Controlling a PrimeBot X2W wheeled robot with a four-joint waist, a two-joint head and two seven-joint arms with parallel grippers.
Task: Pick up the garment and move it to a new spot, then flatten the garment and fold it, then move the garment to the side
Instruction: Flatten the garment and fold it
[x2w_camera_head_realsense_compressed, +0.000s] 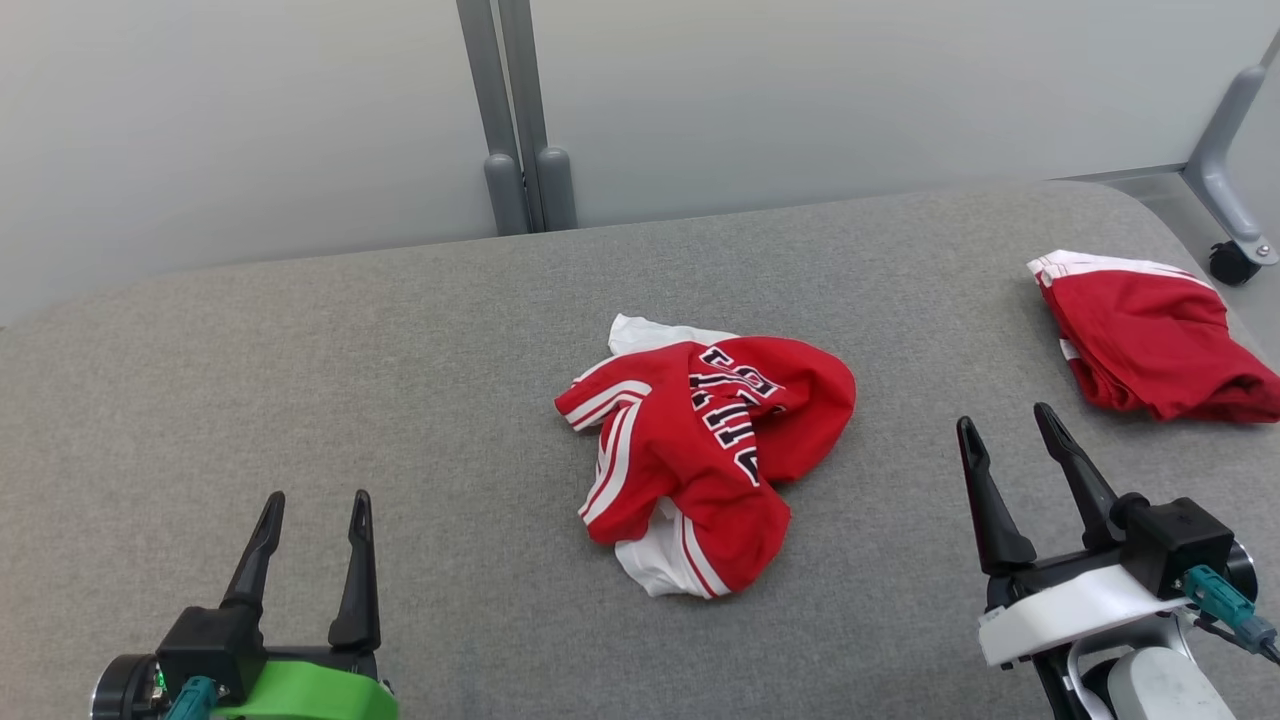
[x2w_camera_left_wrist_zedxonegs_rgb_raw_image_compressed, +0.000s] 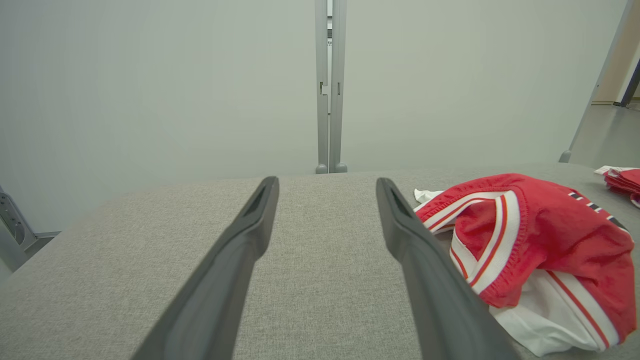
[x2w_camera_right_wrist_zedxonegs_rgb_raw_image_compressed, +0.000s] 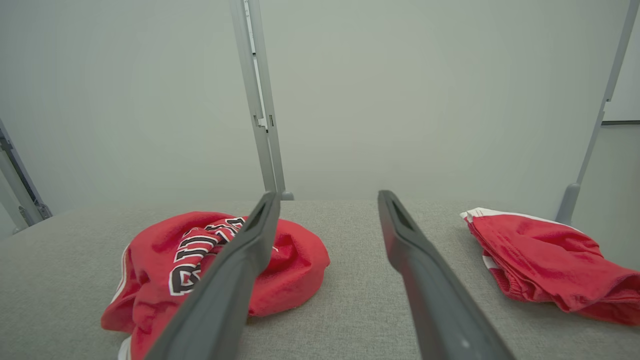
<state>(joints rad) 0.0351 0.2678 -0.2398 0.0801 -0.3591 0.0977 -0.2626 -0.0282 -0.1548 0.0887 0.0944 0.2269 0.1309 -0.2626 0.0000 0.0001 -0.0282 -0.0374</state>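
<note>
A crumpled red garment (x2w_camera_head_realsense_compressed: 705, 455) with white stripes and black lettering lies in a heap at the middle of the grey table (x2w_camera_head_realsense_compressed: 300, 380). The left wrist view has the garment (x2w_camera_left_wrist_zedxonegs_rgb_raw_image_compressed: 540, 250) just right of my fingers; the right wrist view has the garment (x2w_camera_right_wrist_zedxonegs_rgb_raw_image_compressed: 200, 260) to the left, partly behind one finger. My left gripper (x2w_camera_head_realsense_compressed: 315, 500) hovers open at the lower left, well clear of the cloth. My right gripper (x2w_camera_head_realsense_compressed: 1005, 420) stands open at the lower right, between the heap and a second red piece, holding nothing.
Another red garment (x2w_camera_head_realsense_compressed: 1150, 335), loosely folded, rests near the table's right edge, and it is the red garment (x2w_camera_right_wrist_zedxonegs_rgb_raw_image_compressed: 545, 260) right of my fingers in the right wrist view. Pale partition panels with a grey post (x2w_camera_head_realsense_compressed: 515, 120) stand behind the table. A caster (x2w_camera_head_realsense_compressed: 1232, 262) sits at the far right.
</note>
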